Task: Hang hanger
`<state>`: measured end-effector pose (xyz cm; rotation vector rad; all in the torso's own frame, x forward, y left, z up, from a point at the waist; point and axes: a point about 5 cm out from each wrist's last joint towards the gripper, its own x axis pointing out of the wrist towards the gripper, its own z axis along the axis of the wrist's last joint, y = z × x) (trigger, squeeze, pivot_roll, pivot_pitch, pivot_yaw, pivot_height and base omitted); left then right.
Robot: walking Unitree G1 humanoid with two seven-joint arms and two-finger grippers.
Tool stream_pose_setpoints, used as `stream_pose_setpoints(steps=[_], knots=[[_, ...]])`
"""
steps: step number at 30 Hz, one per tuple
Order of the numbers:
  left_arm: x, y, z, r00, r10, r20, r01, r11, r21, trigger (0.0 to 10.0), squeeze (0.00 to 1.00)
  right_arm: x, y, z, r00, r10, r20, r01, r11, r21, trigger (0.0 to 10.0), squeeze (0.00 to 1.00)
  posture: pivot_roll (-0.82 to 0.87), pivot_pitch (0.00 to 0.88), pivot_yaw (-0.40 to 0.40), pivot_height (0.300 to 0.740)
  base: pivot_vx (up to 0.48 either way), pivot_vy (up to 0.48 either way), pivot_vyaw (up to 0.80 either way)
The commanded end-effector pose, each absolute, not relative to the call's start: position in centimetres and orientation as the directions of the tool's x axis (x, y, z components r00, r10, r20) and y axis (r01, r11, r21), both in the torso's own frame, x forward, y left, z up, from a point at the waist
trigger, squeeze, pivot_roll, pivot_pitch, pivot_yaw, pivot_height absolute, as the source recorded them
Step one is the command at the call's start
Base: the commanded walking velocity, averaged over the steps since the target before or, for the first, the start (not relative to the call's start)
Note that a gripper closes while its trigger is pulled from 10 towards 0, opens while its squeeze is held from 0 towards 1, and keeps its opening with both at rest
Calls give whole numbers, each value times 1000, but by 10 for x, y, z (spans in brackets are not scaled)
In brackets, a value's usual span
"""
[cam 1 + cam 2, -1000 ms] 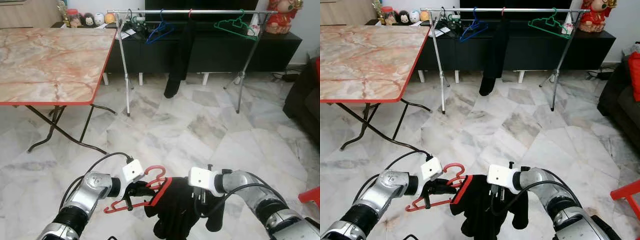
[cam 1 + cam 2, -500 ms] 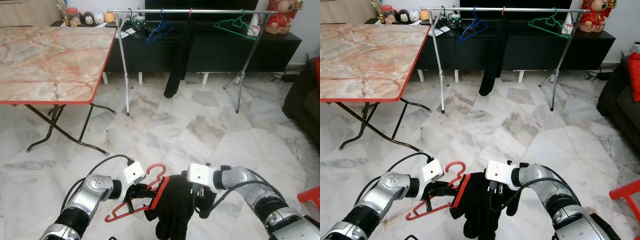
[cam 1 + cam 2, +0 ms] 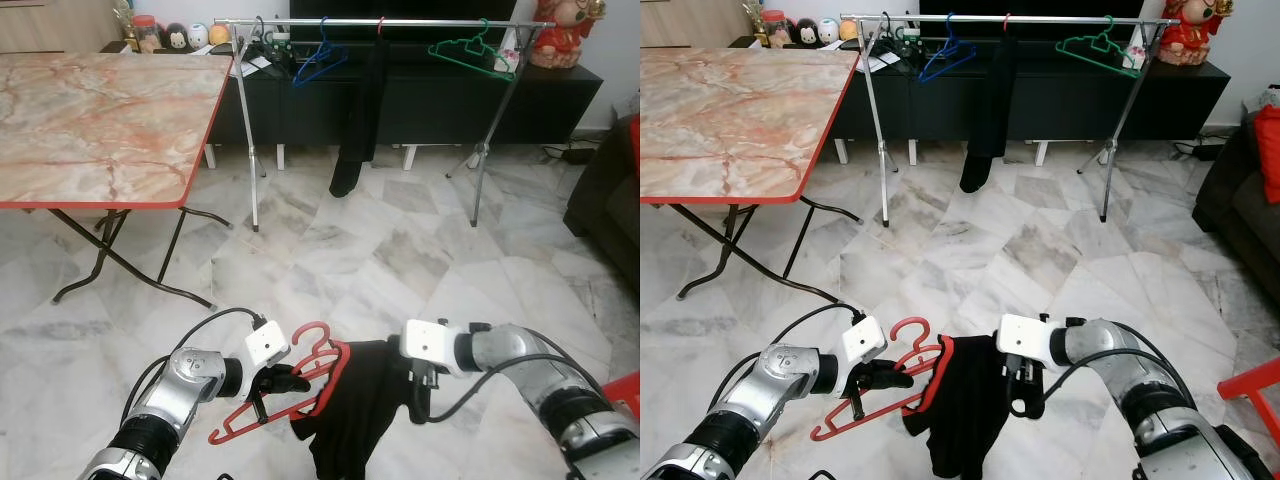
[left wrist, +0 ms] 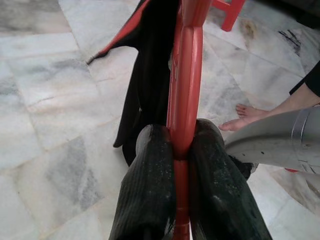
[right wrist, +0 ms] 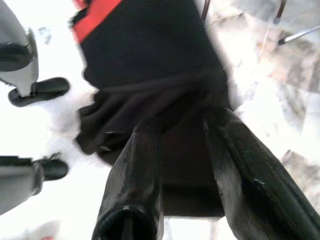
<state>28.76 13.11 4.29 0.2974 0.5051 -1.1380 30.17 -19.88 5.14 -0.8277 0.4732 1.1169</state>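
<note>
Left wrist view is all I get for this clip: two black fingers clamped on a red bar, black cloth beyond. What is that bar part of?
Observer: A red hanger, held low by the left gripper, with a black garment draped on it.
Operator: What is the other arm doing?
Observer: The right gripper is spread around the garment's far side.
Operator: Anywhere to hang it?
Observer: A clothes rail stands ahead across the floor, carrying a blue hanger and a green hanger.
</note>
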Motion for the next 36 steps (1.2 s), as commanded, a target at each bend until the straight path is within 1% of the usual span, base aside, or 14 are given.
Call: stream_pose_setpoints(steps=[1,6,10,12,13,15,16,20,22,26,31,36], knots=[[290,133,48,348,-803,-484,914,406,-16,0,0,301,-203,52,386,587,-712,-921,195,-339,10000,0,-91,0,-72,727,0,0,0],[287,133,50,333,-832,-444,921,387,-34,0,0,300,-210,55,399,585,-707,-916,215,-339,10000,0,-100,0,-73,727,0,0,0],[286,135,50,327,-839,-434,922,384,-48,0,0,302,-222,61,442,566,-696,-897,259,-359,10000,0,-102,0,-76,727,0,0,0],[283,140,46,299,-836,-459,930,363,-55,0,0,302,-243,68,481,522,-704,-876,295,-381,10000,0,-105,0,-77,727,0,0,0],[283,140,46,299,-836,-459,930,363,-55,0,0,302,-243,68,481,522,-704,-876,295,-381,10000,0,-105,0,-77,727,0,0,0],[282,142,46,296,-835,-464,932,360,-54,0,0,300,-251,70,488,506,-711,-872,305,-382,10000,0,-109,0,-79,727,0,0,0],[281,145,46,289,-835,-468,934,354,-56,0,0,297,-261,71,492,486,-723,-870,313,-382,10000,0,-110,0,-80,727,0,0,0],[281,152,49,270,-841,-469,938,340,-70,0,0,290,-276,71,487,460,-743,-870,336,-362,10000,0,-111,0,-81,727,0,0,0],[282,154,52,266,-846,-461,938,337,-77,0,0,284,-278,67,468,464,-752,-877,348,-330,10000,0,-112,0,-81,727,0,0,0],[284,155,56,259,-858,-443,940,329,-88,0,0,282,-277,62,469,467,-750,-875,360,-323,10000,0,-112,0,-81,727,0,0,0],[284,154,63,223,-879,-422,952,290,-101,0,0,276,-270,48,466,477,-745,-871,395,-293,10000,0,-100,0,-73,727,0,0,0],[283,154,68,191,-895,-403,959,259,-120,0,0,269,-266,38,453,487,-747,-874,410,-262,10000,0,-98,0,-70,727,0,0,0]])
